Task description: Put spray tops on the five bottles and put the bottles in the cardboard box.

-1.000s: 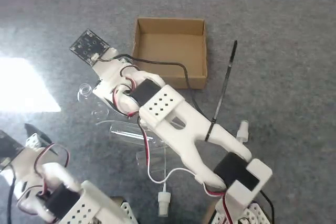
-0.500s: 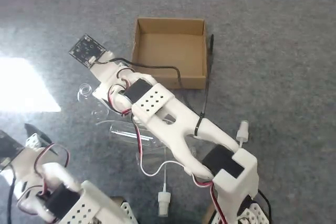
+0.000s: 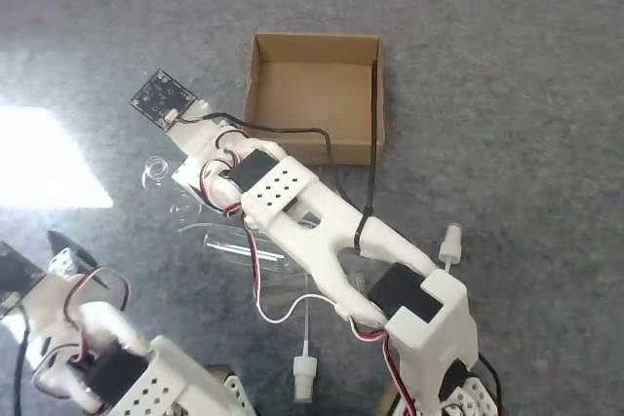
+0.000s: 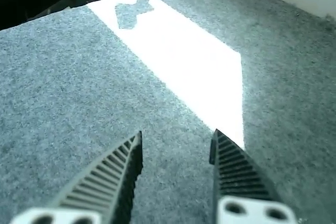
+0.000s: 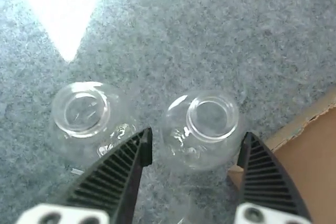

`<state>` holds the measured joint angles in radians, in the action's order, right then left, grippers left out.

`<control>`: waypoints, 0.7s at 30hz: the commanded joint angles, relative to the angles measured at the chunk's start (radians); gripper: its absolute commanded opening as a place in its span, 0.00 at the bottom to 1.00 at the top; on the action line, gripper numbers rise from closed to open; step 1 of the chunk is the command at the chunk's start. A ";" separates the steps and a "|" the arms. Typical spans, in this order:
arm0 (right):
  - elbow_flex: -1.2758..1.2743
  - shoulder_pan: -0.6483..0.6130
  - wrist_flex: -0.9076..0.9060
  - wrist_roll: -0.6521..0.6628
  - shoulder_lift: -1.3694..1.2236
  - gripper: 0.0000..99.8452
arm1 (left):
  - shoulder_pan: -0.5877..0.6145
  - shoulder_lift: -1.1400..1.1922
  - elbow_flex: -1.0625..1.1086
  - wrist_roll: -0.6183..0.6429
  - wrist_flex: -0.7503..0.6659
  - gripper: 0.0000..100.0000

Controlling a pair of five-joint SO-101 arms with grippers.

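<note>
I had the right gripper [image 5: 195, 136] over the grey carpet [image 5: 220, 30] with its jaws apart. One clear bottle [image 5: 209, 115] stood upright between them, open neck up; I could not tell whether either finger touched it. A second bottle [image 5: 82, 112] stood just outside one finger. A corner of the cardboard box [image 5: 310, 148] lay just beside the straddled bottle. My left gripper [image 4: 176, 141] was spread too, above carpet near a sunlit patch [image 4: 184, 61].
</note>
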<state>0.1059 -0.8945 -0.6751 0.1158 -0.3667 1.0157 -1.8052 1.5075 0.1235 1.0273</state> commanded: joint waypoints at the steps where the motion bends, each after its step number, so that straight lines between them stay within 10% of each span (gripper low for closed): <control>1: 0.068 0.022 0.021 -0.002 0.031 0.25 | -0.005 -0.018 -0.007 0.014 -0.006 0.20; 21: 0.068 0.056 0.018 -0.002 0.033 0.14 | -0.005 -0.018 -0.007 0.014 -0.006 0.20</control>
<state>0.1059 -0.8684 -0.6751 0.1143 -0.3667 1.0157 -1.8052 1.5075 0.1235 1.0273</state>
